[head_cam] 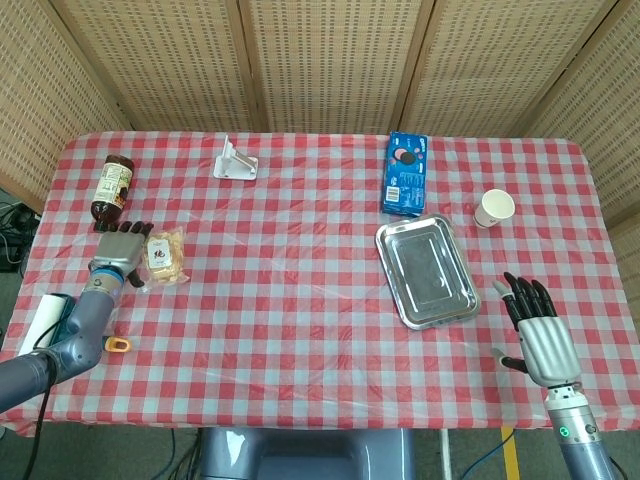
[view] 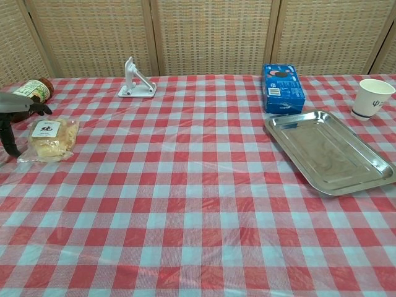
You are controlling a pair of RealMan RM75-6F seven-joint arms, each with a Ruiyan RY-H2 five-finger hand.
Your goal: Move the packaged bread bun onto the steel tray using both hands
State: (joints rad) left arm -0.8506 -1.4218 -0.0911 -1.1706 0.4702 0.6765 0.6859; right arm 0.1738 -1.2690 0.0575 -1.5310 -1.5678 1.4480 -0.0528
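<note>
The packaged bread bun (head_cam: pixel 164 257) (view: pixel 48 138) lies in clear wrap on the left part of the checked table. My left hand (head_cam: pixel 120 253) (view: pixel 13 117) hovers just to its left with fingers spread, holding nothing. The steel tray (head_cam: pixel 427 271) (view: pixel 330 150) sits empty at the right. My right hand (head_cam: pixel 539 330) is open near the table's front right edge, below the tray; the chest view does not show it.
A sauce bottle (head_cam: pixel 113 184) (view: pixel 28 96) lies behind the bun. A white bracket (head_cam: pixel 235 161) (view: pixel 135 81) stands at the back, a blue cookie box (head_cam: pixel 405 173) (view: pixel 282 88) beyond the tray, a paper cup (head_cam: pixel 495 208) (view: pixel 371 98) at far right. An orange-handled tool (head_cam: pixel 116 345) rests at the front left.
</note>
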